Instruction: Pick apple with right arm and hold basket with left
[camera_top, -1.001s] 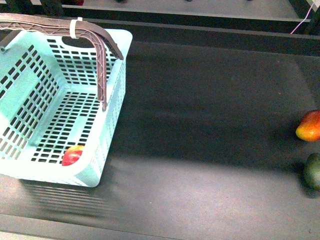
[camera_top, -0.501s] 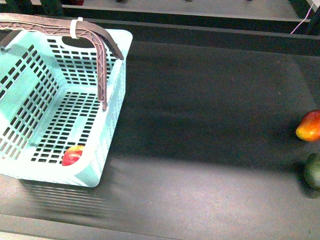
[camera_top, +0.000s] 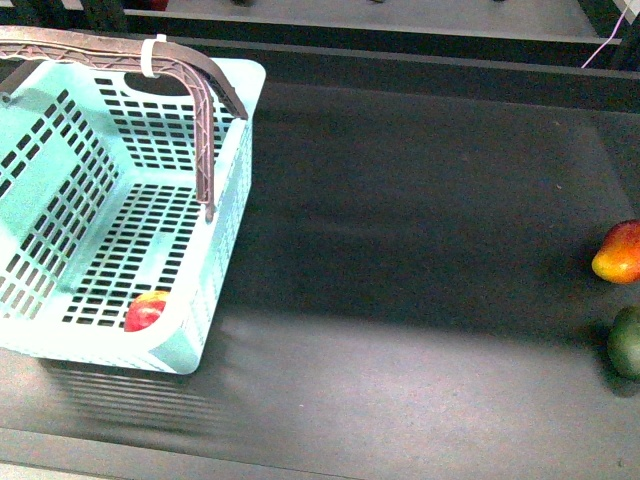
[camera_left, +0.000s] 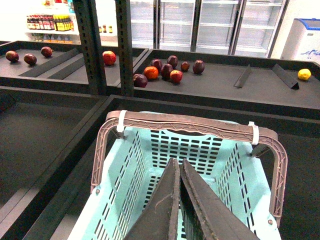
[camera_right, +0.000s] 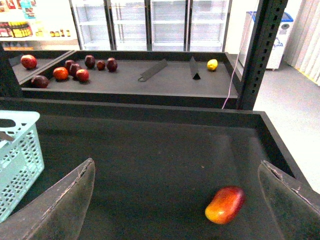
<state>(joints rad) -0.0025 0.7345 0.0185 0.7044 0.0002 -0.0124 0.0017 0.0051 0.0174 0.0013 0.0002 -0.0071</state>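
Front view shows the dark table (camera_top: 420, 250) with the basket (camera_top: 225, 250) standing at its left side, brown handles (camera_top: 205, 130) raised. Inside, the apple (camera_top: 146, 311) rests in the basket's near corner. An orange-red fruit (camera_top: 619, 252) and a green fruit (camera_top: 627, 342) lie far right. The left gripper (camera_left: 179, 170) hangs clenched above the basket; the right gripper (camera_right: 175, 190) is spread wide, empty.

Prob. a grocery shop: glass-door fridges (camera_left: 215, 25), bottle shelves (camera_left: 47, 22), fruit on dark display trays (camera_left: 210, 82).
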